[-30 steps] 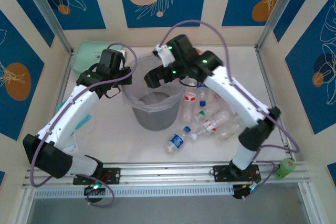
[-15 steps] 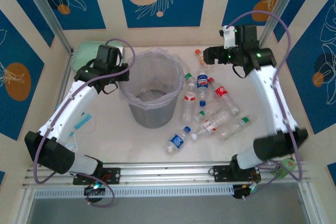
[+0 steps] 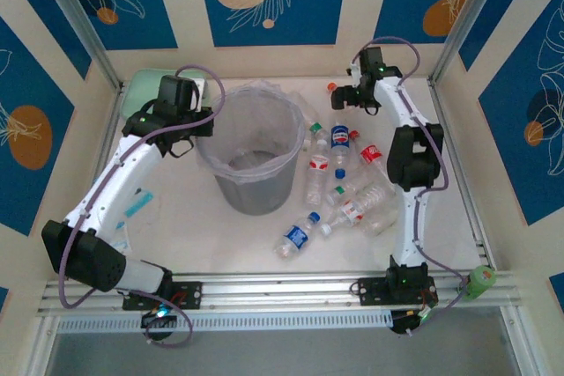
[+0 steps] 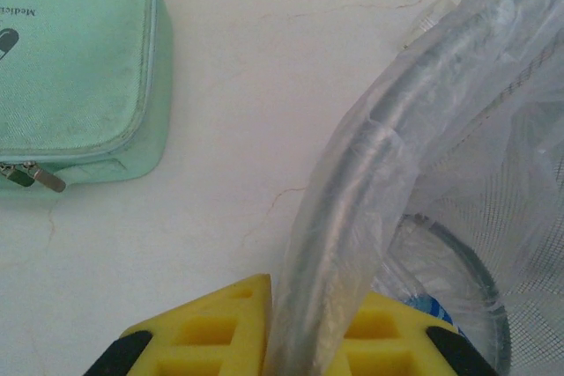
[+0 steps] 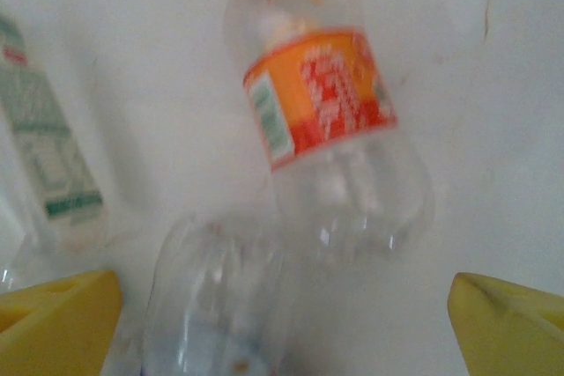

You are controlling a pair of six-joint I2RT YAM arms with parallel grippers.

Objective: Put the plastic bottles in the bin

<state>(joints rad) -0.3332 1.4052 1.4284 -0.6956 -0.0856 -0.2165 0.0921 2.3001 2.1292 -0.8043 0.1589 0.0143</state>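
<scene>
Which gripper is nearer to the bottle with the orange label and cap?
Right. The right gripper hangs open directly over the orange-label bottle. The left gripper is on the far side of the bin from it, closed on the bin's rim.

About ten plastic bottles [image 3: 298,237], one bin [image 3: 260,200], one pouch [image 3: 137,94]

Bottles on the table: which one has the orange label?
The orange-capped bottle lying just ahead of the open right gripper, farthest back; other labels are red, blue or white.
</scene>
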